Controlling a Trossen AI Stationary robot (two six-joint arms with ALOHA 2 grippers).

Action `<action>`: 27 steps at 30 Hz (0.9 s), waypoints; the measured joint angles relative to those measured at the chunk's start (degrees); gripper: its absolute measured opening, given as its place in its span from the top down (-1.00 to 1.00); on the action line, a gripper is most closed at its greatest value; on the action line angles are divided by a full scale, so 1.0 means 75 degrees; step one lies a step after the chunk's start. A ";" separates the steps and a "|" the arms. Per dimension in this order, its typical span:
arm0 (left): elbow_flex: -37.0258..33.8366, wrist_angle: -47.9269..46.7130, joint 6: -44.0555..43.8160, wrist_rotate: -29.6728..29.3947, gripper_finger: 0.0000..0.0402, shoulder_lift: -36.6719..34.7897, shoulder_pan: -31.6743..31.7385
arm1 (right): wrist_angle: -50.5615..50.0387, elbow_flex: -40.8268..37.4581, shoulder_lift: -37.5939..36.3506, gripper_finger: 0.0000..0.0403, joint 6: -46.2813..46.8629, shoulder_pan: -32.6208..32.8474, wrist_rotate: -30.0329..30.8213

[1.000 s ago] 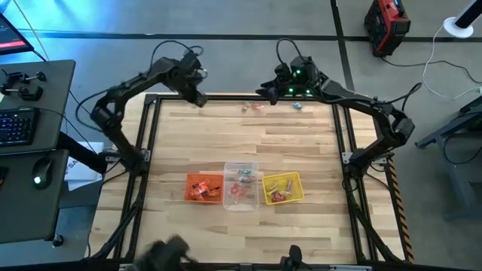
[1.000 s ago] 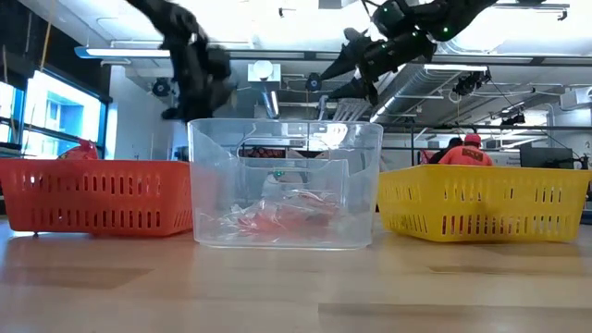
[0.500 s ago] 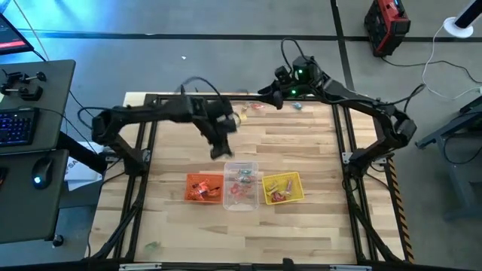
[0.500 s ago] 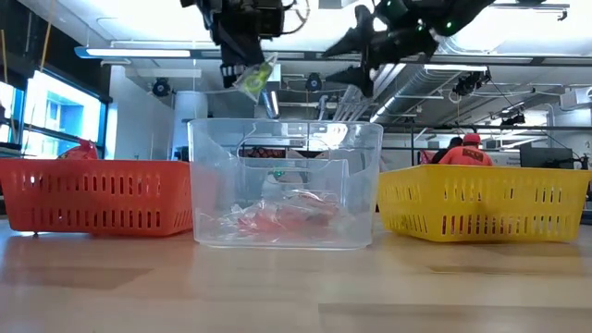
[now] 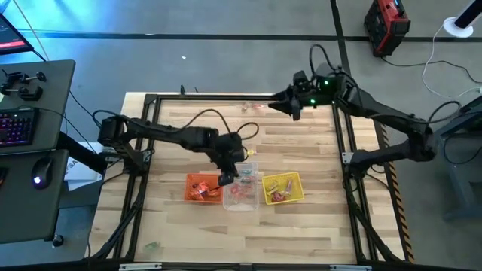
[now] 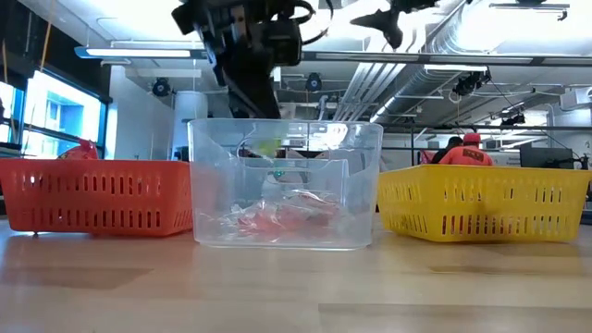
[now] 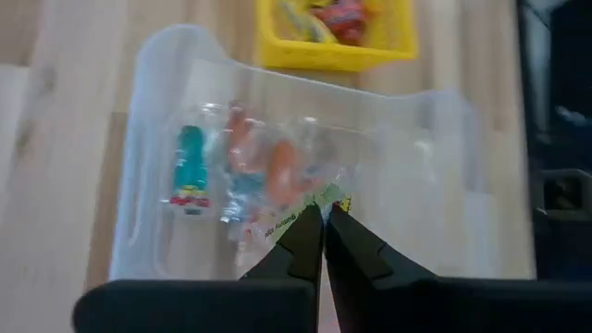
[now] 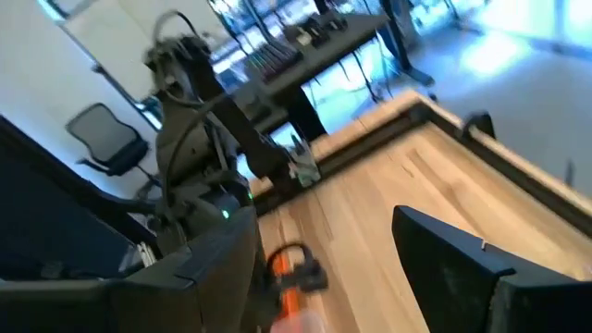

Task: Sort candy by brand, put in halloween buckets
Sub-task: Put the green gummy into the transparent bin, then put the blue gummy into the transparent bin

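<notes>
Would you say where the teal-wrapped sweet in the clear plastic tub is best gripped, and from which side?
Probably across the narrow middle of the teal-wrapped sweet, from straight above: it lies flat and long, and the walls of the clear plastic tub block the sides.

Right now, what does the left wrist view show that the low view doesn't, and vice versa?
Only the left wrist view: the left end effector shut on a yellow-green wrapped candy over the clear bucket, plus a teal-wrapped candy lying inside it and sweets in the yellow bucket.

Only the low view: the orange bucket, and a person in red in the room behind.

Both: the clear bucket with reddish candy in it, the yellow bucket beside it.
</notes>
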 joint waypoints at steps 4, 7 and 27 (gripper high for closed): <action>-0.0414 0.0294 -0.0679 -0.0404 0.90 -0.0012 -0.0260 | -0.0870 0.0000 -0.0165 -0.23 0.0006 0.0350 0.0632; -0.0571 0.0649 -0.0908 -0.0421 0.76 -0.0009 -0.0390 | -0.1389 0.0000 -0.0140 -0.23 -0.0078 0.0537 0.1022; 0.0989 -0.0040 -0.1280 -0.2132 0.01 -0.1026 0.1941 | -0.3081 -0.1789 0.1493 -0.23 -0.0399 -0.2294 0.3144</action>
